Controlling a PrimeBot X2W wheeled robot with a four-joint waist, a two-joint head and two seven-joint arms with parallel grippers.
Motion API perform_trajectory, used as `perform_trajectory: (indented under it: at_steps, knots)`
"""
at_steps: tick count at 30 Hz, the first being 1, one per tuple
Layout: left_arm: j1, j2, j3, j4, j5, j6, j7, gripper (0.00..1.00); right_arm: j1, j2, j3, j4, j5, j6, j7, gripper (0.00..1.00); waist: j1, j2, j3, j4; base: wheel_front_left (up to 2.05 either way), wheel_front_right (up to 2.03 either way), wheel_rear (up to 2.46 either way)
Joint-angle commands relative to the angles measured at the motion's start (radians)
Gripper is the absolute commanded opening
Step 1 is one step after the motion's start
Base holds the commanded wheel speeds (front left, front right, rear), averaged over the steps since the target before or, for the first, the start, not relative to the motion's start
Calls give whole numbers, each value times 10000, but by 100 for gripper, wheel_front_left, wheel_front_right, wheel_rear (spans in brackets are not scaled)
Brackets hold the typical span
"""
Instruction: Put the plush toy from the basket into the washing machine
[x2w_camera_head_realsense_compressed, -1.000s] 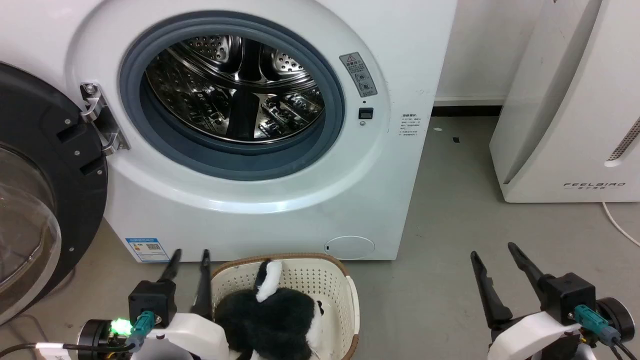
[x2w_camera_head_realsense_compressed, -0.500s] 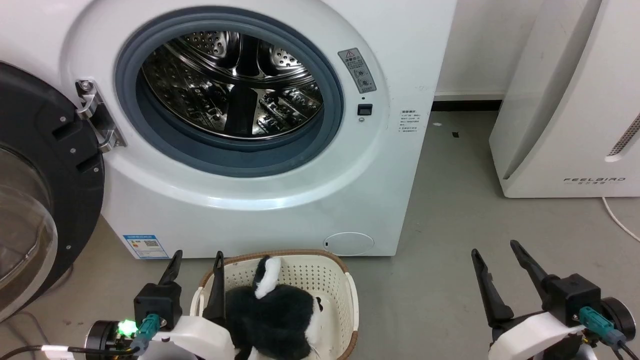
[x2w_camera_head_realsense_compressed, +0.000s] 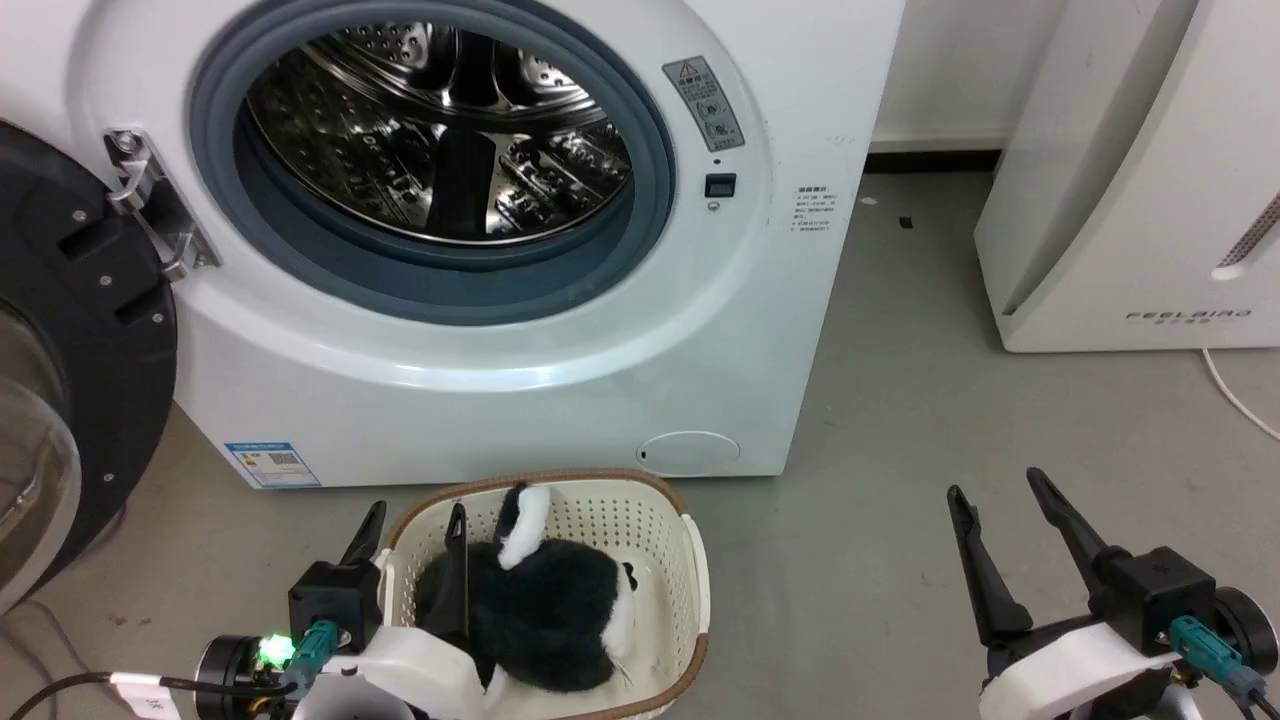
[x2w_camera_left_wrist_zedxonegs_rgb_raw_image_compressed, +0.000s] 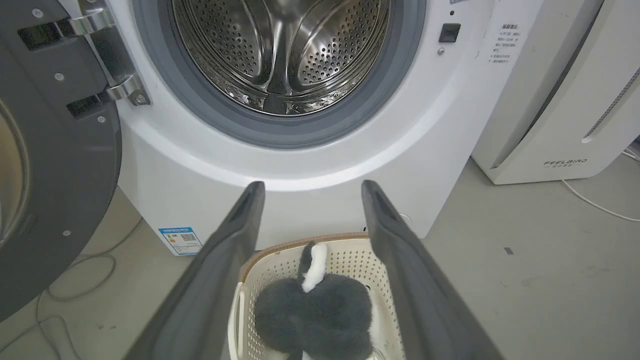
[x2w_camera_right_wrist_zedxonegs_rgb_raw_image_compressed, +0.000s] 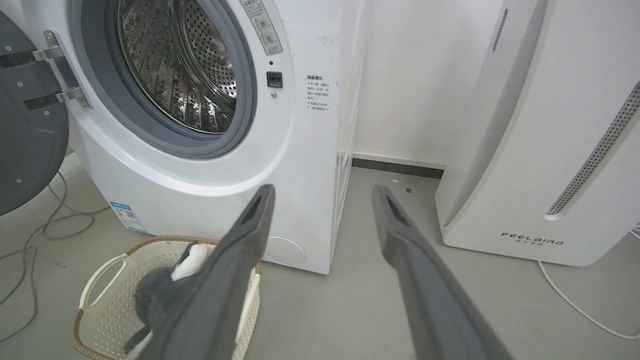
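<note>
The black-framed door (x2w_camera_head_realsense_compressed: 60, 330) stands open at the far left, cut by the picture's edge, so only a part of its glass shows. The washing machine (x2w_camera_head_realsense_compressed: 500, 380) loses its top to the upper edge, and its steel drum (x2w_camera_head_realsense_compressed: 440, 130) is a tangle of reflections that is hard to read. A blue sticker (x2w_camera_head_realsense_compressed: 272, 463) sits near its base, the print too small to make out. On the floor (x2w_camera_head_realsense_compressed: 880, 420) just in front stands the basket (x2w_camera_head_realsense_compressed: 640, 540), its near end cut off at the bottom of the head view. The plush toy (x2w_camera_head_realsense_compressed: 560, 610) lies inside it, a white-edged ear or tail pointing up. Its lower left part is hidden behind the left arm's white forearm (x2w_camera_head_realsense_compressed: 420, 670). In the right wrist view a dark finger covers part of the toy and the basket.

The left tool (x2w_camera_head_realsense_compressed: 418, 507) points up the head view at the basket's left end, released and spread wide. One finger lies outside the rim and the other over the inside, beside the toy. I cannot tell whether it touches the fur. The right tool (x2w_camera_head_realsense_compressed: 995, 481) hangs over bare floor well to the right, also released, its fingers apart and holding nothing. Further right stands a white appliance (x2w_camera_head_realsense_compressed: 1120, 200), cut by the edge, with a white cable (x2w_camera_head_realsense_compressed: 1240, 405) on the floor near it
</note>
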Motion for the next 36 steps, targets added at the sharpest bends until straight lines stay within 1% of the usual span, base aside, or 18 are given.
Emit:
perform_trajectory:
  at_steps: [1,12,14,30,36]
  knots:
    - [-195,2,-30,138,-57,-14,-92,100,-135,0,3,-84,61,-2,-91,100,0,0,115,-38,0,0,0]
    - [-916,87,-149,1123,-149,-103,-322,100,-375,0,30,-144,265,-3,-319,100,0,0,968,-271,0,0,0]
    - [-1245,162,-191,1534,-208,-175,-405,100,-513,0,19,-206,362,-3,-402,100,0,0,1311,-377,0,0,0]
    - [-2704,395,-379,3785,-613,-414,-612,100,-902,0,-31,-351,780,-5,-735,100,0,0,2457,-793,0,0,0]
    - [-3367,629,-413,4766,-768,-454,-709,100,-1025,0,27,-419,831,-5,-860,100,0,0,2912,-978,0,0,0]
